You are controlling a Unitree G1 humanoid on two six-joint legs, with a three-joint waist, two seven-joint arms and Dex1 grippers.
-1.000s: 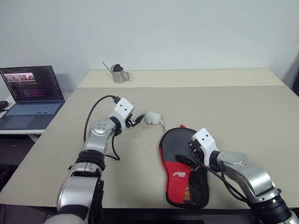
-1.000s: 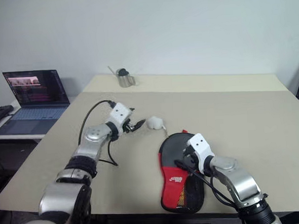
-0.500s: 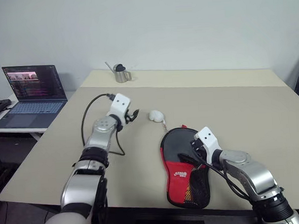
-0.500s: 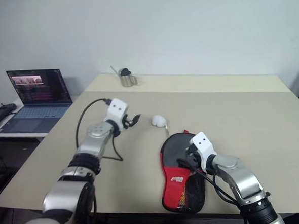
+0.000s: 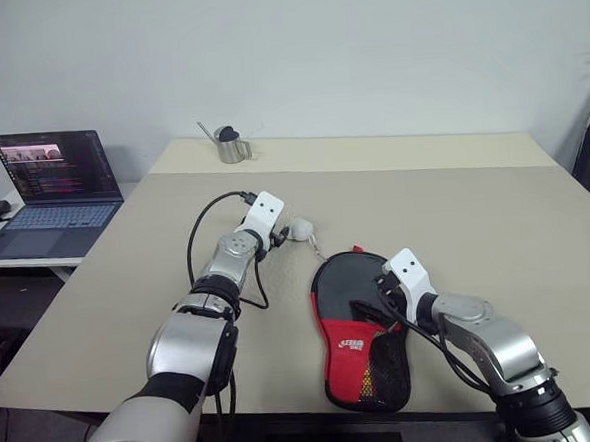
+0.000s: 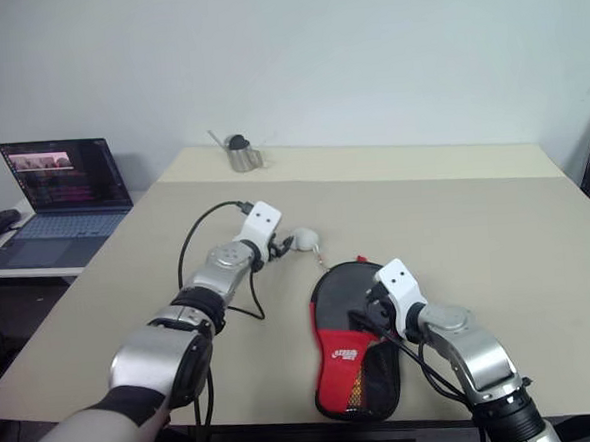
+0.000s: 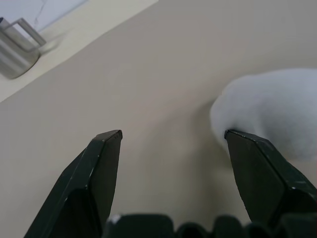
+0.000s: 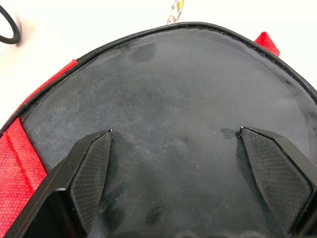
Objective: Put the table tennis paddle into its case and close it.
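Since the paddle's black face (image 8: pixel 168 124) already lies inside the case (image 5: pixel 357 327) on the counter (image 5: pixel 495 219), we judge the step in hand to be closing the zipper. To do it well, we should take the white pompom charm (image 5: pixel 300 229) squarely between the left tool's (image 7: pixel 171 136) jaws, which stand wide with nothing held, and pull along the rim while the right tool (image 8: pixel 176 134), also spread wide and empty, pins the pouch flat. The pompom sits just beside one left fingertip (image 7: pixel 242 144), off centre; the case's round end lies directly under the right tool.
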